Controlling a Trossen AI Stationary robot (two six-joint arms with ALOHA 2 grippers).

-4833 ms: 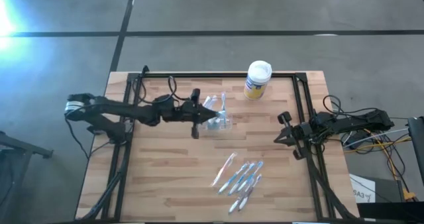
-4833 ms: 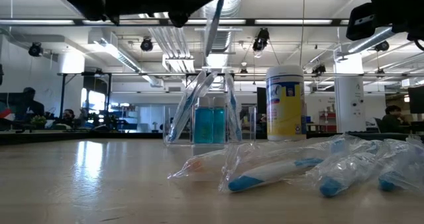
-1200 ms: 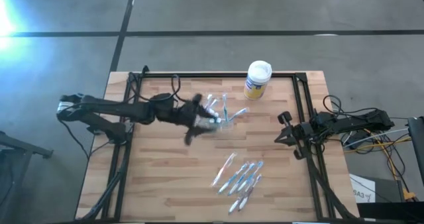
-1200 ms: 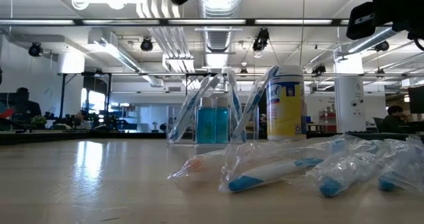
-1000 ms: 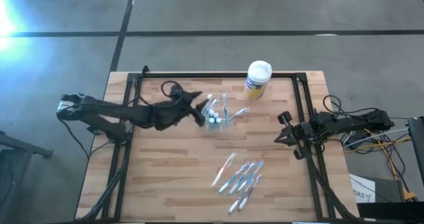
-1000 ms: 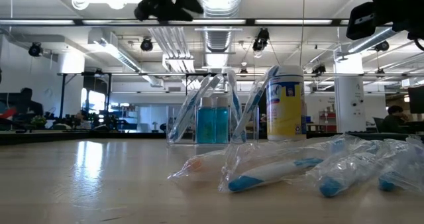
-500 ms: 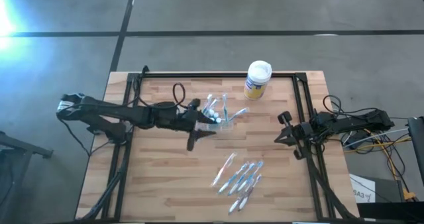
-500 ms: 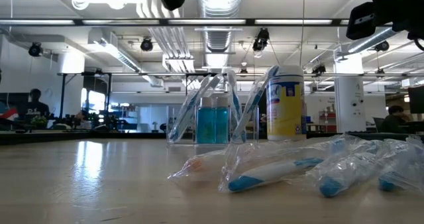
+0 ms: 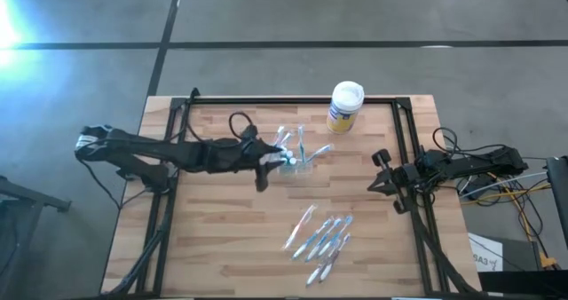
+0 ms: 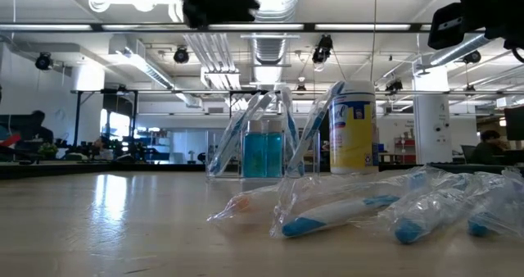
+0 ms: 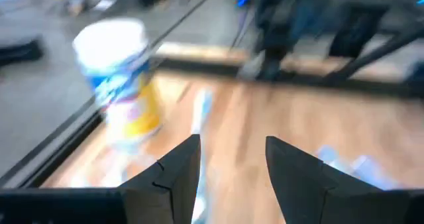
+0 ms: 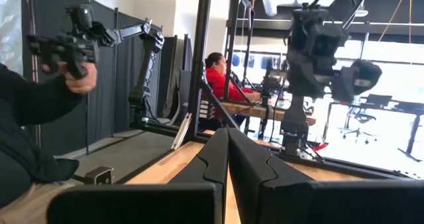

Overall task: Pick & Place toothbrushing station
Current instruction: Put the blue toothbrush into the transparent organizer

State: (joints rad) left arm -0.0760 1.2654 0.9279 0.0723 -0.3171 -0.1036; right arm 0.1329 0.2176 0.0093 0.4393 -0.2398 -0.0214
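Item: holder, upright mid-tabletop near the canister; our left fingers apart just beside it, right fingers together at the edge; we should back the left hand away to the left, clear of the holder.

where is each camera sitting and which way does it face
High view: overhead, straight down on the table; both arms show, left gripper beside the toothbrushing station.
Low view: table height, level across; station, canister.
Left wrist view: past its parted fingers to the canister.
Right wrist view: fingers together, facing the room.
High and low views share station and canister.
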